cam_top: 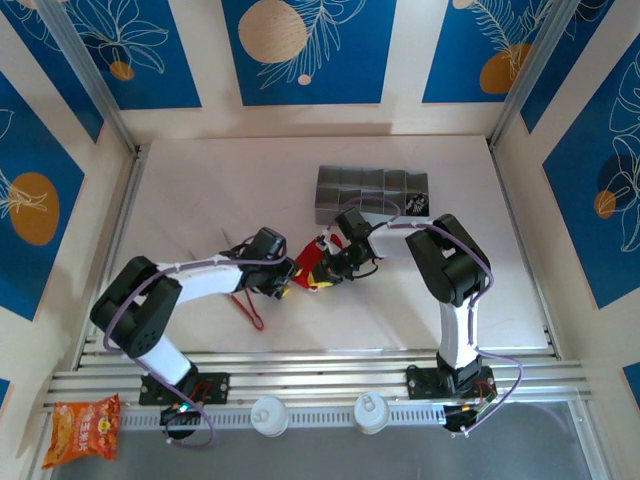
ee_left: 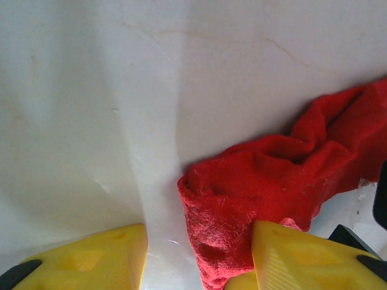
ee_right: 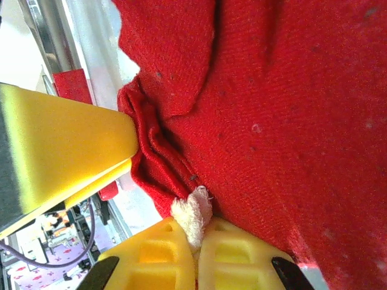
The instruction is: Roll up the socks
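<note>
Red sock (ee_left: 284, 175) anchored at one end for rolling.
Right gripper (ee_right: 196, 254) clamps the white trim (ee_right: 192, 212) as anchor; left gripper (ee_left: 199, 266) has jaws apart, sock edge between them.

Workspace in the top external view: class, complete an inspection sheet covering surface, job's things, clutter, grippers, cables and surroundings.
Surface: white table, faint marks.
Job's things: red sock crumpled mid-table between the grippers.
Clutter: red-handled tongs by the left arm; grey box further back; snack packet off the near edge.
Grippers: left gripper open, the sock against one finger; right gripper shut on the sock's white trim.
Cables: purple cables along both arms.
Surroundings: blue leaf-patterned panels.
</note>
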### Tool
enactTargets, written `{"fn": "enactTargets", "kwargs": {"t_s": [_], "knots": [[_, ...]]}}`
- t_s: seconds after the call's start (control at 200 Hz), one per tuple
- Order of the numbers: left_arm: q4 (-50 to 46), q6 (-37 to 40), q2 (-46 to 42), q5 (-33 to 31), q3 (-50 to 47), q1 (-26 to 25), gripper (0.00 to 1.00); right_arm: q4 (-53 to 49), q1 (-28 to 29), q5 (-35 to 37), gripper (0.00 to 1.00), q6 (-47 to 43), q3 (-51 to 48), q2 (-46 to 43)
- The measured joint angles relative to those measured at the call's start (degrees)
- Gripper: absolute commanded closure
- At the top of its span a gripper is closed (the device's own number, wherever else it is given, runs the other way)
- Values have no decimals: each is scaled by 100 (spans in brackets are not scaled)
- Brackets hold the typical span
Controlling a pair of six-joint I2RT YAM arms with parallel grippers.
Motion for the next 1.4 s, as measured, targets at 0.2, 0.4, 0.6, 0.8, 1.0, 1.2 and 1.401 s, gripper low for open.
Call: {"fn": "enactTargets", "kwargs": {"t_s": [0.2, 0.4, 0.6, 0.8, 1.0, 1.2, 1.401], "knots": [[-166, -4, 184, 2, 142, -20, 60, 63, -55, -245, 100, 109, -9, 85], [-721, -44, 463, 0, 501, -22, 77, 42, -42, -426, 100, 87, -9, 149], [-726, -7, 769, -52, 1005, -81, 100, -90, 15, -431, 100, -109, -4, 151], [-927, -28, 815, -39, 1117, -109, 100, -286, 181, 133, 71, -570, -20, -116], [-1550, -26, 710, 4, 1189, -111, 100, -186, 811, 1530, 58, -1338, -732, -1279], [-2776, -131, 643, 2, 1416, -188, 100, 839, 2210, 3630, 40, -2282, -2131, -2813], [-3620, -415, 645, 109, 1506, -402, 100, 1631, 3432, 5587, 39, -2973, -2588, -3077]]}}
